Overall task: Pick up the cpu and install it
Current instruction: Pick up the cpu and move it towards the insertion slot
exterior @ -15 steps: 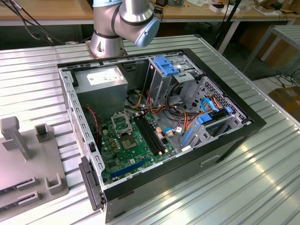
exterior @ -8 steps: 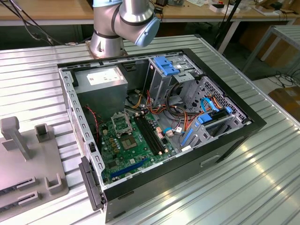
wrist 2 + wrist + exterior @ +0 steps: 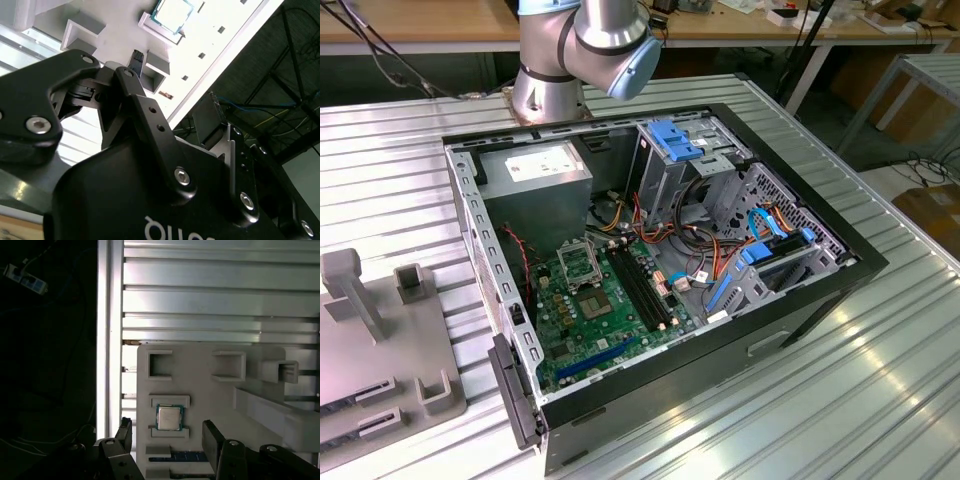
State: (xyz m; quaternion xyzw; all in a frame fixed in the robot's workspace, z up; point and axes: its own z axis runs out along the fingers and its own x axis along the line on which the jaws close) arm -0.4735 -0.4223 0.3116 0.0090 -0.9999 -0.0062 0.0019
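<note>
The cpu (image 3: 168,417) is a small square chip with a silvery face and greenish rim. It lies flat in a recess of the grey holder plate (image 3: 210,405), and it also shows in the second wrist view as the cpu (image 3: 172,12). My gripper (image 3: 168,437) hangs above the plate, open, with one black finger (image 3: 125,432) on each side of the chip's line and nothing between them. In the second wrist view the gripper (image 3: 170,89) stands apart from the chip. The metal-framed socket (image 3: 578,262) sits on the green board (image 3: 595,315) inside the open computer case.
The grey holder plate (image 3: 380,345) with upright blocks lies at the exterior view's left on the ribbed metal table (image 3: 840,400). The black case (image 3: 720,330) holds a power supply (image 3: 535,170), drive cages and cables. The arm's base (image 3: 555,70) stands behind the case.
</note>
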